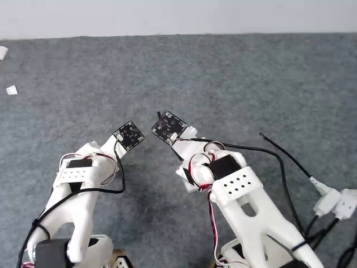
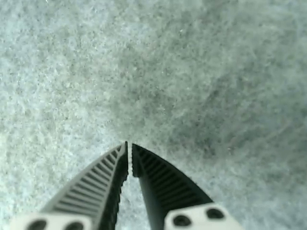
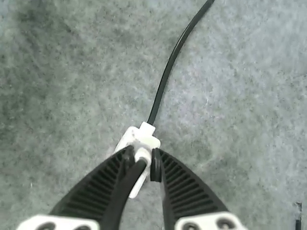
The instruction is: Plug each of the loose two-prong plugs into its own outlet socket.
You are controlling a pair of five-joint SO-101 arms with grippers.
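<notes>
Near the bottom of the high view, 2 white arms stand side by side. The L arm (image 1: 75,190) leans up & a bit to the right. The R arm (image 1: 245,192) leans up & to the left. So the 2 wrists end close together, approx. mid grey carpet (image 1: 234,72). Each wrist tips down at its end & carries a small black board, 2 in all: the L board (image 1: 128,135) & the R board (image 1: 170,128). From up here the wrists cover the fingers.

L gripper (image 2: 129,146): its 2 ribbed fingers are pressed together, tips touching, w/ nothing between them, low over bare carpet.

R gripper (image 3: 142,155): its 2 fingers pinch 1 white plug (image 3: 144,136), low over the carpet. Can't tell if the plug touches the carpet. The fingers cover its near end, so the prongs are hidden. A black wire (image 3: 169,72) runs from the plug's far end away over the carpet & is cut off at the edge.

Off to the right of the R arm lie a white piece (image 1: 328,200) & a 2nd white piece (image 1: 348,204), touching, each on black wires. The 2nd is cut off by the edge. Plugs or sockets? Can't tell.

Far back on the left lie 2 tiny white bits: a small scrap (image 1: 11,89) & a far scrap (image 1: 2,52), half cut off. Last is a pale wall (image 1: 178,17).
</notes>
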